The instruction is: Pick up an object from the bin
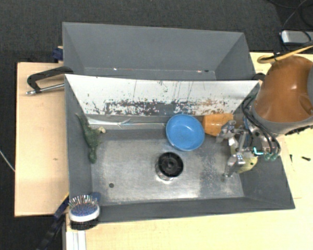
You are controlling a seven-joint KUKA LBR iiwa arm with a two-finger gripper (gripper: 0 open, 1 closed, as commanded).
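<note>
My gripper (233,158) hangs low over the right end of the bin floor, close to the right wall. A small pale yellow thing (247,163) shows right against the gripper's right side; whether it is gripped I cannot tell. An orange lump (215,124) lies just up and left of the gripper by the back wall. A round blue bowl (185,132) rests beside the lump, on its left.
A black round cap-like thing (170,164) lies mid-floor, left of the gripper. A green toy dinosaur (91,137) leans in the left corner. A round brush with a blue handle (84,210) sits at the front left rim. Bare floor stretches between the dinosaur and the black thing.
</note>
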